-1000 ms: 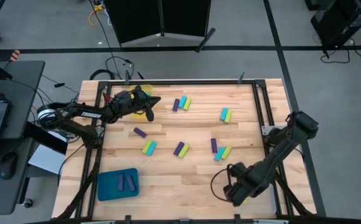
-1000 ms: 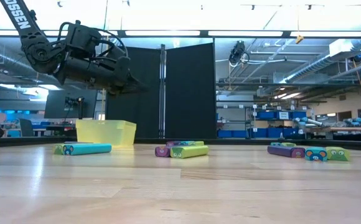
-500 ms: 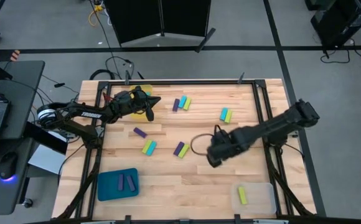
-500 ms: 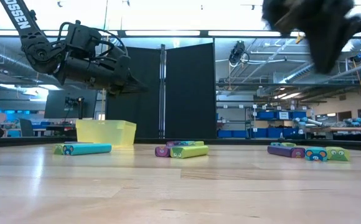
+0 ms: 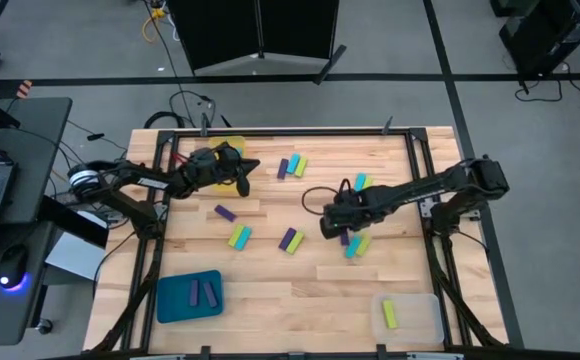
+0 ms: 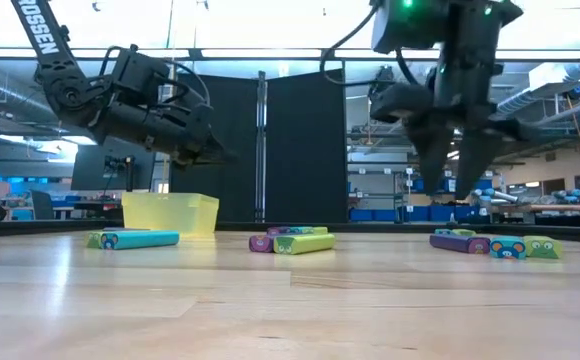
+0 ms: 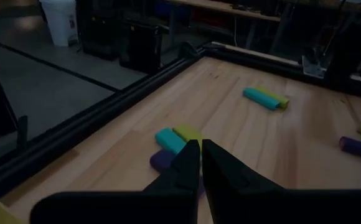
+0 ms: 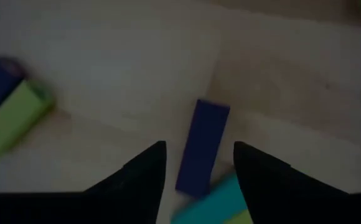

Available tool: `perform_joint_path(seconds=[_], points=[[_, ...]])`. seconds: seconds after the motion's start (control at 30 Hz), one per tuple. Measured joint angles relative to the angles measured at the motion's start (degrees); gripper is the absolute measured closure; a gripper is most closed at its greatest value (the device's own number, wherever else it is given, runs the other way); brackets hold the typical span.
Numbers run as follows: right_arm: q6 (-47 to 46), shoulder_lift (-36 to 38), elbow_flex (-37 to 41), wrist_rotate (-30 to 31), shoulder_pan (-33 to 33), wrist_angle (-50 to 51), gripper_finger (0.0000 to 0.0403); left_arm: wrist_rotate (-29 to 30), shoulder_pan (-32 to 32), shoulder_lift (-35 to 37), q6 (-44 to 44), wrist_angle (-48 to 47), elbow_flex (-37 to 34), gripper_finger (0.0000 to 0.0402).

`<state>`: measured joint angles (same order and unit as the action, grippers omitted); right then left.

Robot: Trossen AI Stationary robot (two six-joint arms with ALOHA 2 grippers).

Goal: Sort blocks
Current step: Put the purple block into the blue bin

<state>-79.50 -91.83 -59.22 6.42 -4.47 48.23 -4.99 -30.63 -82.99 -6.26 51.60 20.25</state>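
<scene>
Nearest my edge of the table (image 5: 270,300) I see the blue tray (image 5: 189,296) with two purple blocks lying in it, and the clear tray (image 5: 410,316) holding one yellow-green block (image 5: 390,314). Further in, my right arm reaches from its base across toward the middle, wrist bent down, and the right gripper (image 5: 334,222) hangs above a purple block (image 8: 201,147) that lies beside a cyan and a yellow-green one. Its fingers (image 8: 144,176) stand spread to either side of that block with nothing between them but air; in the low view they point straight down, clear of the wood. Other little clusters of blocks lie scattered over the centre of the table. Farthest off, my left arm is stretched along the back edge, with the left gripper (image 5: 240,167) raised beside the yellow tray (image 6: 170,212), fingers pressed together and empty.
</scene>
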Motion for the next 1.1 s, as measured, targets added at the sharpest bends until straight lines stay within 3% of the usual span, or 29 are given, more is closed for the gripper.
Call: perform_joint_path(seconds=[0.47,1.1], points=[[5.2,-6.3,1.2,-0.5,2.6,-3.4,0.0199,-0.3,0.0,-3.7,-1.5,5.1,0.0,0.0376],[11.6,-6.5,2.4,-3.7,6.6,-5.0,0.0219,-0.2,0.0,-3.6,-1.7,5.7,0.0,0.0376]])
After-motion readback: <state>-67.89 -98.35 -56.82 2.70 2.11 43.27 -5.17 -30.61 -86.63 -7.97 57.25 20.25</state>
